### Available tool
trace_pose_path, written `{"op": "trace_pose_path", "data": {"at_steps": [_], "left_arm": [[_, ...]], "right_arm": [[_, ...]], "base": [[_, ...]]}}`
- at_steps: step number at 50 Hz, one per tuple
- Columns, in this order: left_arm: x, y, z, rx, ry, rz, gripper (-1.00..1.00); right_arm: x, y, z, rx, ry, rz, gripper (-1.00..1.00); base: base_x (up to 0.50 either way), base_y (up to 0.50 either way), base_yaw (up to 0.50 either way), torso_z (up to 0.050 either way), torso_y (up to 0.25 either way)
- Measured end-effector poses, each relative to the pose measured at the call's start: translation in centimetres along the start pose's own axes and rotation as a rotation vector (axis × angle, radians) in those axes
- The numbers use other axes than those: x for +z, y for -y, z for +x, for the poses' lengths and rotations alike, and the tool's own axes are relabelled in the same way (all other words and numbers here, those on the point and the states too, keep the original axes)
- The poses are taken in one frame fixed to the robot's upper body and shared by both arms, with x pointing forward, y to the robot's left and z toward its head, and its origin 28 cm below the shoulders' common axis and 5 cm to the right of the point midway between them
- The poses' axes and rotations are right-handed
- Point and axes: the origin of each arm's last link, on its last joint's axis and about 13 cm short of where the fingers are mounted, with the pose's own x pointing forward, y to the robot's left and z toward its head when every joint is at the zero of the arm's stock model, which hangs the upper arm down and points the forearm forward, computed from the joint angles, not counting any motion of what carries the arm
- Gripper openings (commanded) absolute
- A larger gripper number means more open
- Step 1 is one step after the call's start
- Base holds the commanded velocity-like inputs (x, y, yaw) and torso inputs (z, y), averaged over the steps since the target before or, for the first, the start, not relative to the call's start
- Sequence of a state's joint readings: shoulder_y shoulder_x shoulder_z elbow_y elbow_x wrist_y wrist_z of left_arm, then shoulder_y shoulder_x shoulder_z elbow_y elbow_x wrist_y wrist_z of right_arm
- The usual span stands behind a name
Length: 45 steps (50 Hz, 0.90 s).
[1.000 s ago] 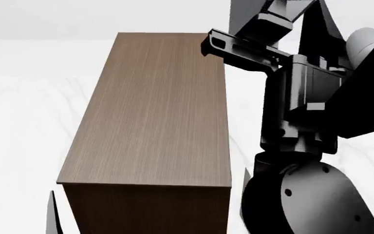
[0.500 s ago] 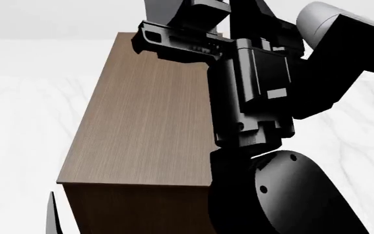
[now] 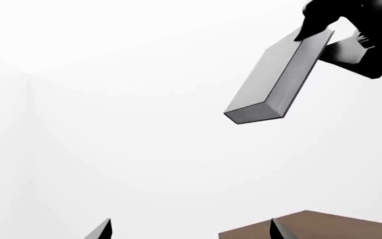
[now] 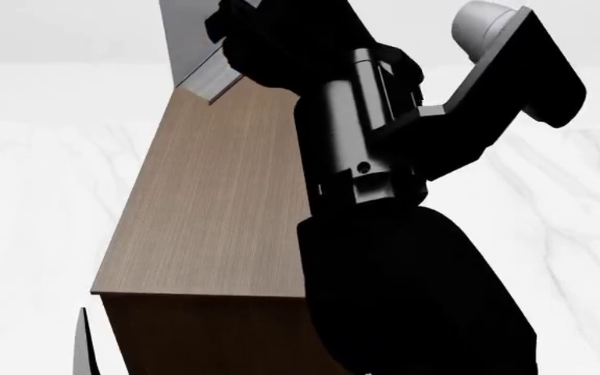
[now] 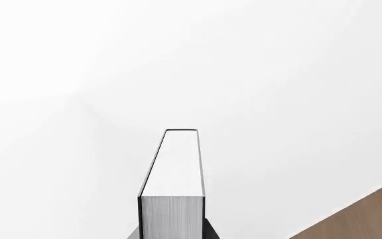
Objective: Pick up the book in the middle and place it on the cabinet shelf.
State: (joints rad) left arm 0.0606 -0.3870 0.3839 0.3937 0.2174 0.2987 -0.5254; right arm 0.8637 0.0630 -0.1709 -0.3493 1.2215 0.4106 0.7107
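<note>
The right claw (image 3: 350, 37) was clenched on one end of the book (image 3: 277, 79), so the grey book stuck out from it into the air. The book was up high and touched nothing but the claw. In the head view its free end (image 4: 198, 55) showed near the far end of the cabinet shelf (image 4: 227, 203), above the brown top. From the right wrist, the book (image 5: 174, 184) pointed straight away from the claw, thin edge up, and the cabinet (image 5: 357, 219) lay off to one side and lower down. So the long side of the book ran outward from the claw, not flat along the top. My guess is that the book had to be tipped flat and brought down over the top. The right arm held it, so it was the arm for the job. The left claw (image 3: 191, 230) hung low by the cabinet with nothing between its two tips, which stood apart.
</note>
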Motion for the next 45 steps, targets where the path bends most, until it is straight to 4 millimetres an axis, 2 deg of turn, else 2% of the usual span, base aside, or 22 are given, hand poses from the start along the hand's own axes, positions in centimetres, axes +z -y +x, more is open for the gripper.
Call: {"op": "trace_pose_path", "data": {"at_steps": [19, 45], "left_arm": [[-0.1, 0.0, -0.1, -0.003, -0.004, -0.003, 1.00], [-0.1, 0.1, -0.3, -0.008, -0.008, -0.008, 1.00]], "right_arm": [[-0.8, 0.2, 0.9, -0.099, -0.109, 0.147, -1.00], [-2.1, -0.5, 1.0, -0.095, -0.220, 0.266, -1.00]], "base": [[0.00, 0.00, 0.00, 0.001, 0.001], [0.00, 0.00, 0.00, 0.000, 0.002]]}}
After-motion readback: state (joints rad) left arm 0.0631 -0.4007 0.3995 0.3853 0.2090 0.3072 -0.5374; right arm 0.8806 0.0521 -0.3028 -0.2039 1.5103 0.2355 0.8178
